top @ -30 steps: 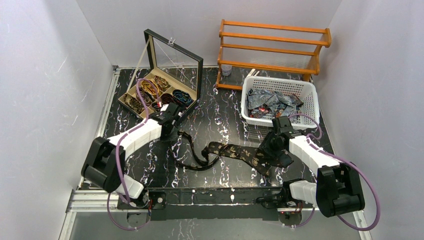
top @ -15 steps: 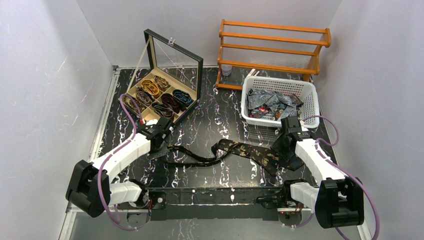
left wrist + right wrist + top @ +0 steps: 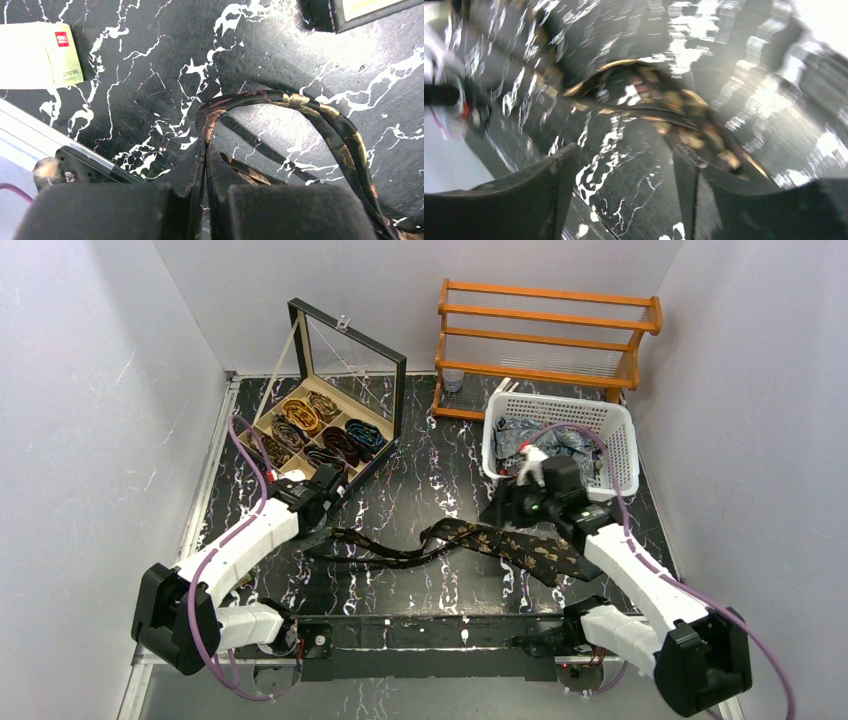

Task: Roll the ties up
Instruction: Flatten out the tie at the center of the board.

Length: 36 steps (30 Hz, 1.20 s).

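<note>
At the left of the top view, the display box (image 3: 375, 418) stands open on the black marbled bench (image 3: 440, 470), with coiled ties (image 3: 300, 418) in its compartments. Just in front of it, the left end effector (image 3: 320, 520) reaches down to the narrow end of the dark gold-spotted tie (image 3: 470, 540). That tie lies stretched across the bench's middle toward the right arm. From overhead the grip itself is hard to read. The left wrist view settles it: the end effector (image 3: 204, 192) is clenched on the thin strip, which rises between the pads and loops away over the bench (image 3: 300, 102). Only this view shows a yellow-green carton (image 3: 40, 55) with a red label.

Further right, the right end effector (image 3: 505, 505) hovers over the tie's wide half, in front of the white basket (image 3: 560, 403) holding loose ties (image 3: 510, 435). Its wrist view, badly blurred, shows the fingers (image 3: 539, 200) released — spread wide, with only bench between them and the tie (image 3: 659, 95) beyond. A wooden rack (image 3: 550, 335) stands at the back.
</note>
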### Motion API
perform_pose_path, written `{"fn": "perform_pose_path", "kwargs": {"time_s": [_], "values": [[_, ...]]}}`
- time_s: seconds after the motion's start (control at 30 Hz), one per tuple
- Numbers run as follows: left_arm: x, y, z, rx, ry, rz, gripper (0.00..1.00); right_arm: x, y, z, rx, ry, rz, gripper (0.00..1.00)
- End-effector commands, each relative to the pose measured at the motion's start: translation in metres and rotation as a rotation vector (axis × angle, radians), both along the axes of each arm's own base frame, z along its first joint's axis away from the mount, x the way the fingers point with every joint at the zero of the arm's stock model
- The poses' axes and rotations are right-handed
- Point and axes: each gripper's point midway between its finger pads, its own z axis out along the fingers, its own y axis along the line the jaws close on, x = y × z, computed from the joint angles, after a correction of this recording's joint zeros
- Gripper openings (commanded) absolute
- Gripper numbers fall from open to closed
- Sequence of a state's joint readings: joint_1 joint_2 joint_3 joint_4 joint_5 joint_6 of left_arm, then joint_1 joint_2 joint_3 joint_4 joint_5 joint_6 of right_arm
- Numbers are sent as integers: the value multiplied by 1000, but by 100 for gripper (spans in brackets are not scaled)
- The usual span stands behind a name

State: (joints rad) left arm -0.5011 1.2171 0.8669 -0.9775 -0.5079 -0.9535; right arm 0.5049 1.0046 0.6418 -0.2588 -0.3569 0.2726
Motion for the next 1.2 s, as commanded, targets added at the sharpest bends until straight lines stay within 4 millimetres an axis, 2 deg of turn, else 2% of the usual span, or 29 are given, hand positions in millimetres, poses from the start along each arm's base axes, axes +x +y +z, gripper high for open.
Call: {"fn": "perform_pose_path", "kwargs": {"time_s": [0.0, 0.03, 0.1, 0.17, 0.2, 0.3, 0.43, 0.53, 0.63, 0.73, 0.87, 0.93, 1.03, 1.07, 1.13, 1.17], "values": [[5, 11, 18, 59, -28, 26, 0, -17, 67, 31, -7, -485, 478, 86], [3, 12, 17, 64, -21, 27, 0, -21, 81, 33, 6, -536, 536, 89], [0, 15, 16, 70, -15, 36, 0, -33, 105, 24, -13, -597, 673, 91], [-3, 16, 16, 70, -20, 46, 0, -42, 127, 5, -50, -632, 798, 92], [-4, 17, 16, 70, -25, 50, 0, -42, 138, -5, -74, -634, 841, 92], [-4, 20, 20, 83, -31, 56, 0, -44, 161, -13, -82, -644, 923, 92], [-1, 20, 22, 87, -37, 53, 0, -40, 180, -21, -86, -711, 971, 94], [0, 19, 22, 90, -28, 47, 0, -34, 188, -24, -107, -734, 982, 95], [0, 19, 21, 90, -29, 47, 0, -36, 195, -30, -91, -722, 1012, 94], [1, 18, 21, 84, -37, 47, 0, -45, 201, -46, -67, -632, 1059, 84], [2, 19, 22, 89, -34, 48, 0, -58, 207, -59, -37, -532, 1095, 72], [3, 18, 22, 88, -37, 50, 0, -56, 208, -66, -43, -510, 1057, 68], [3, 18, 22, 88, -36, 48, 0, -53, 211, -74, -57, -454, 1018, 57], [3, 18, 21, 89, -36, 47, 0, -55, 212, -76, -54, -428, 1024, 51], [3, 20, 21, 96, -30, 47, 0, -63, 215, -75, -22, -375, 1050, 27], [2, 21, 21, 100, -28, 48, 0, -68, 217, -71, 0, -341, 1074, 19]]}}
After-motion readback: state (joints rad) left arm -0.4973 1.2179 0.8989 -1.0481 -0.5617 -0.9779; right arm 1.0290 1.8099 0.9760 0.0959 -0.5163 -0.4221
